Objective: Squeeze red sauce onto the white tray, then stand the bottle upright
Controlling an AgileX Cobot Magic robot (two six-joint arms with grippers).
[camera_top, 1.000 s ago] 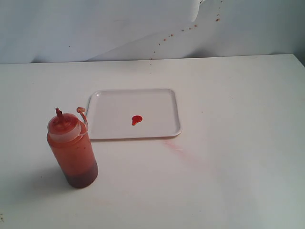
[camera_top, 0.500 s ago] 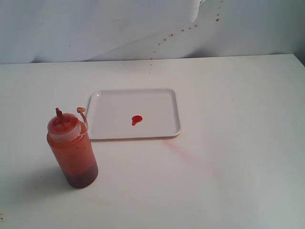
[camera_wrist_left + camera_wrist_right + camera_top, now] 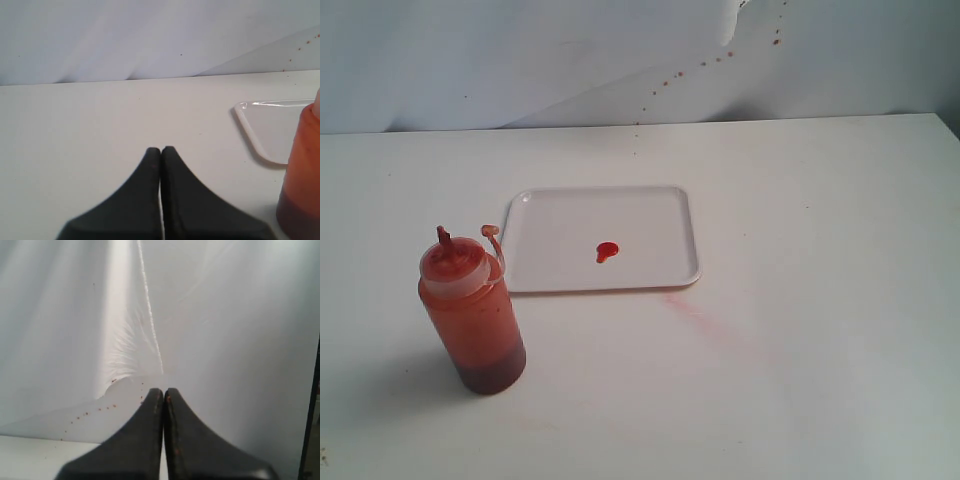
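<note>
Counting: one bottle (image 3: 472, 315), one tray (image 3: 650, 215).

**No writing to read**

You have no text, label, brand, number or sign to read in any of the views. The bottle (image 3: 472, 318) shows you only a plain translucent wall, and the white tray (image 3: 655, 215) is unmarked plastic.
</note>
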